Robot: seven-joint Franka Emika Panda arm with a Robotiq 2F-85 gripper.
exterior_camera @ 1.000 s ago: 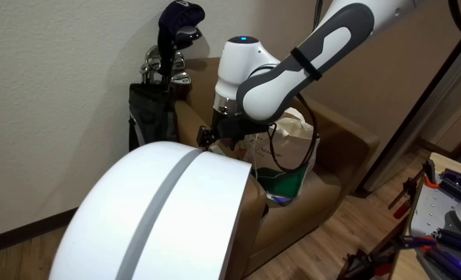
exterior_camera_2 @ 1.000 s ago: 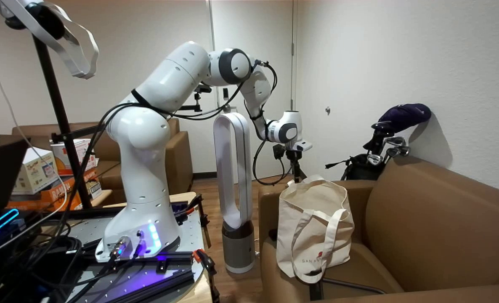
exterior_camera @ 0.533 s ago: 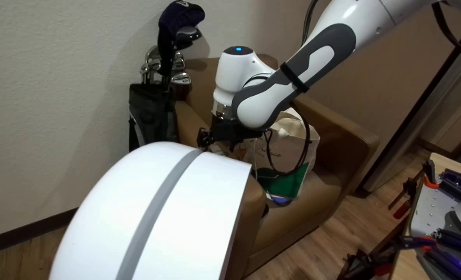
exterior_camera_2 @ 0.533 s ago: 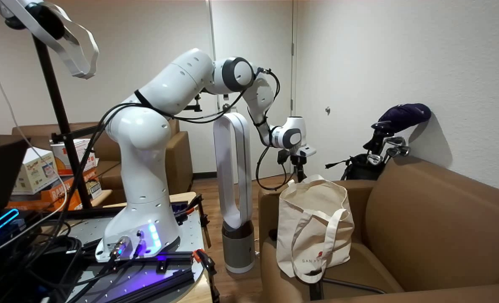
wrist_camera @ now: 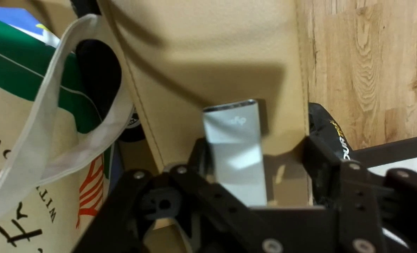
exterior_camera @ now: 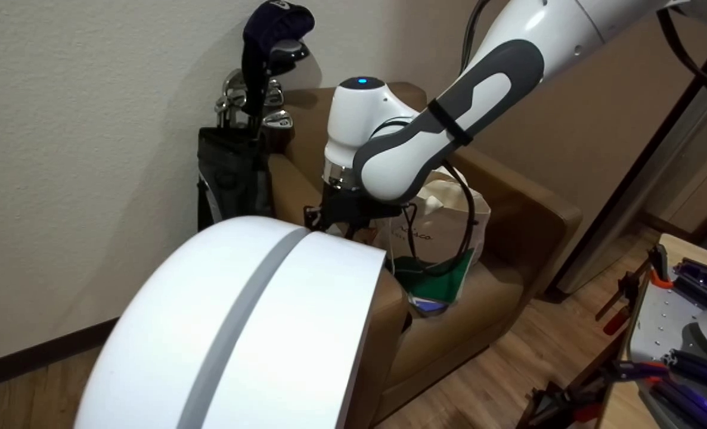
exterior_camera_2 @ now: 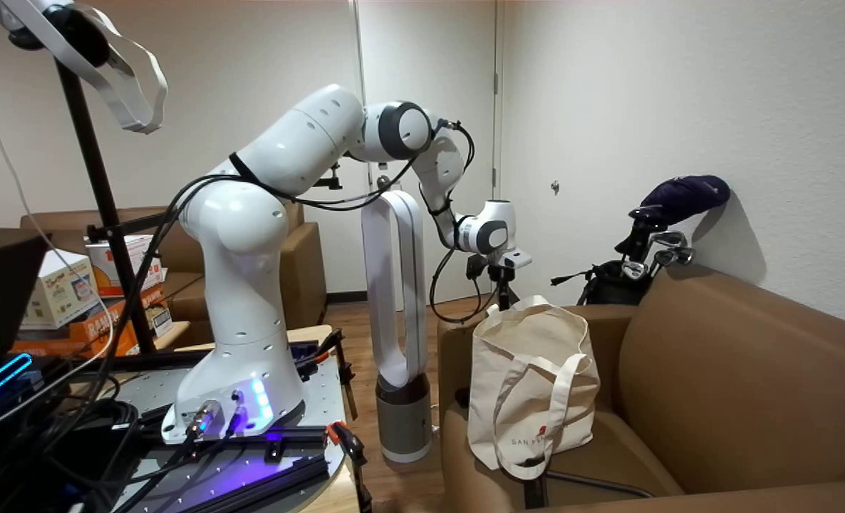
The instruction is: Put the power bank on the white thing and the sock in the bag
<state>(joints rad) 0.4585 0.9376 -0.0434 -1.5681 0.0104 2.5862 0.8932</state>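
The silver-grey power bank [wrist_camera: 235, 137] lies flat on the tan armrest [wrist_camera: 208, 38] in the wrist view. My gripper [wrist_camera: 253, 149] straddles it, partly spread. Its left finger [wrist_camera: 199, 154] is right against or very near the slab's left edge, while a clear gap separates the right finger [wrist_camera: 321, 158] from the other edge. Linkage covers the slab's near end. The white thing [exterior_camera: 252, 310], domed with a grey band, fills the foreground of an exterior view. The cream bag [exterior_camera_2: 529, 385] stands on the seat beside my gripper [exterior_camera_2: 504, 292]. The sock is hidden or out of view.
A loop handle [wrist_camera: 50, 105] of the bag reaches toward the armrest. Golf clubs in a black golf bag [exterior_camera: 234, 173] stand beyond the armchair [exterior_camera_2: 736, 377]. A tall white fan [exterior_camera_2: 412, 285] rises between the robot's table and the armchair.
The arm has come down toward the armrest, mostly in the first half second. Since then it has sunk slightly further and shifted a little. The bag and the white thing stay put.
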